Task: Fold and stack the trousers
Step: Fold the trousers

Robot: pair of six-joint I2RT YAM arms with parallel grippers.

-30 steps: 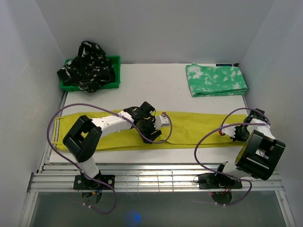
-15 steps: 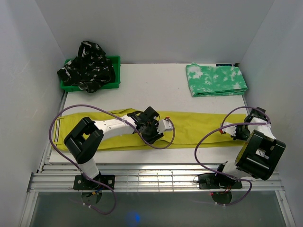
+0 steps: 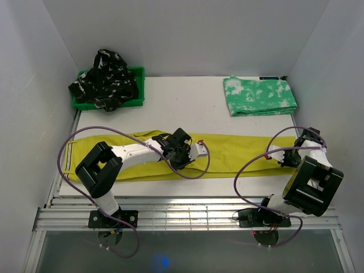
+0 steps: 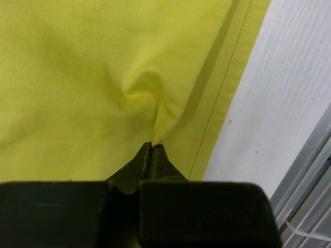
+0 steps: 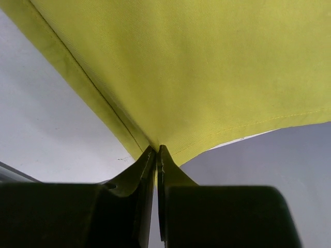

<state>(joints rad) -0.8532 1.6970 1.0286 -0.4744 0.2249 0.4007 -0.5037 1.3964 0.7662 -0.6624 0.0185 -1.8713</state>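
Long mustard-yellow cloth trousers (image 3: 239,149) across frame centre — left fingers (image 4: 135,166) pinch mid-cloth pucker, nudged rightward since earlier; right fingers (image 5: 144,166) pinch right-end corner.

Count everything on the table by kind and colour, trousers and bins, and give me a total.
Mustard-yellow trousers: 1
Green-and-white trousers: 1
Black-and-white trousers: 1
Green bin: 1
Total: 4

Bright, even overhead light casts soft shadows.
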